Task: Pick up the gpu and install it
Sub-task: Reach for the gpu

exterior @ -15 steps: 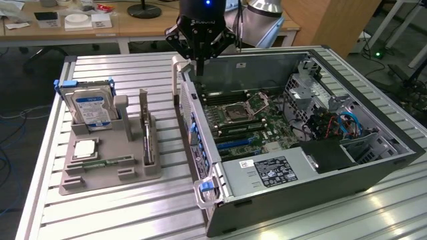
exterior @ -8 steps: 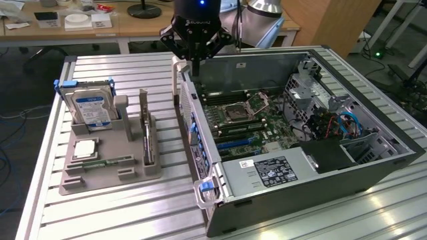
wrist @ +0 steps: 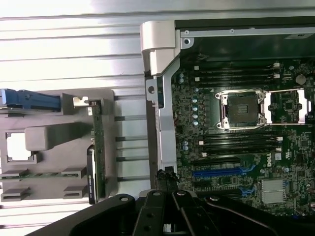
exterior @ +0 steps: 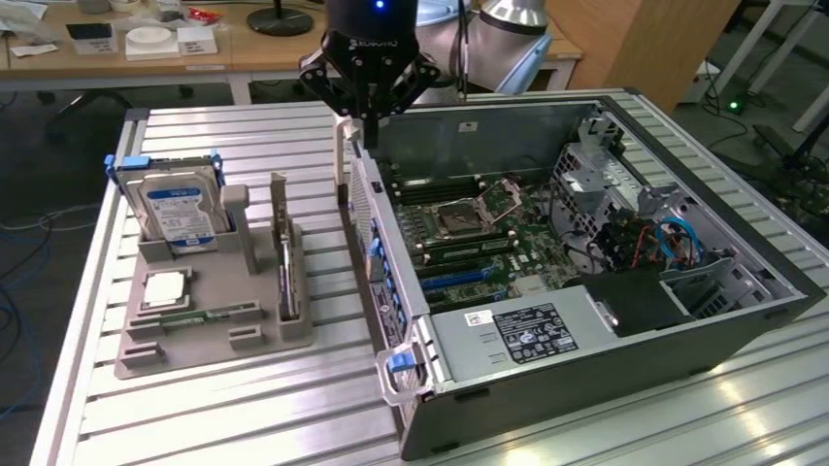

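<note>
A: what's around that's off-task?
B: hard drive [exterior: 175, 209] upright in grey fixture [exterior: 214, 340], processor chip [exterior: 165, 289] and memory stick [exterior: 208, 316] flat in it
A: and the case?
B: computer case [exterior: 764, 267] open on slatted table [exterior: 233, 417], CPU socket [exterior: 464, 214] lid up, blue cables [exterior: 680, 243] at the exterior view's right

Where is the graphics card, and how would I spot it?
Find the gray holder on the exterior view's left, beside the open computer case. The graphics card stands on edge along the holder's side nearest the case. Unlike the upright hard drive with its blue-white label and the flat green memory stick, it is a thin dark board with a metal end bracket.
</note>
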You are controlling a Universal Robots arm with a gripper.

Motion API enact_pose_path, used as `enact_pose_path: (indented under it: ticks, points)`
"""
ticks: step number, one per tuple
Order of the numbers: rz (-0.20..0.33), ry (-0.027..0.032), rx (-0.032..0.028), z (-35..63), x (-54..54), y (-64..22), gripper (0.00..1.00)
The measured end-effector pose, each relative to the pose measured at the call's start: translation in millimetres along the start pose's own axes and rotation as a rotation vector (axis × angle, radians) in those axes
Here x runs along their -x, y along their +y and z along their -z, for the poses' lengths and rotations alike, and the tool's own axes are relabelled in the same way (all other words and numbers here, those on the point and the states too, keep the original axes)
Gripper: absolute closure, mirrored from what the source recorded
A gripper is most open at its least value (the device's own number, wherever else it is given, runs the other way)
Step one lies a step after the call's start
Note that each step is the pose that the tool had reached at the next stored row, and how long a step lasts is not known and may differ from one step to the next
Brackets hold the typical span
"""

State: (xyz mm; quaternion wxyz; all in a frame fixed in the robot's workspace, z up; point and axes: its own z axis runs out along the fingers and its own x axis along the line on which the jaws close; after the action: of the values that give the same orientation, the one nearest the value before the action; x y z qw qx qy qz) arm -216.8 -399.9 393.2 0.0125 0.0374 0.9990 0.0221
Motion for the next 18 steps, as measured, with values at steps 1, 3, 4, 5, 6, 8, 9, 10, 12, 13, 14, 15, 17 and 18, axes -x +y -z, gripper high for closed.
enact_pose_path:
  ticks: [1,3,4,5,6,8,9,10,12,13,14,15,17,18]
  points:
    - [0.0,0.0001,0.0,0.1,-1.2,-0.1,0.89]
    - [0.0,0.0001,-0.0001,0.2,-3.5,-0.3,0.89]
    - [0.0,0.0,0.0,0.1,-4.6,-0.4,0.89]
    - [0.0,0.0001,-0.0001,0.2,-5.7,-0.5,0.89]
    - [0.0,0.0001,-0.0001,0.2,-6.8,-0.6,0.89]
    - [0.0,0.0,0.0,0.3,-9.0,-0.8,0.89]
    - [0.0,0.0,-0.0001,0.3,-10.1,-0.9,0.89]
    - [0.0,0.0,0.0,0.3,-11.1,-1.0,0.89]
    - [0.0,0.0001,-0.0001,0.4,-13.3,-1.2,0.89]
    - [0.0,0.0001,-0.0001,0.4,-14.5,-1.2,0.89]
    - [0.0,0.0,0.0,0.4,-15.5,-1.3,0.89]
    - [0.0,0.0,0.0,0.5,-16.5,-1.4,0.89]
    - [0.0,0.0,0.0,0.5,-18.5,-1.6,0.89]
    - [0.0,0.0001,0.0,0.6,-19.6,-1.7,0.89]
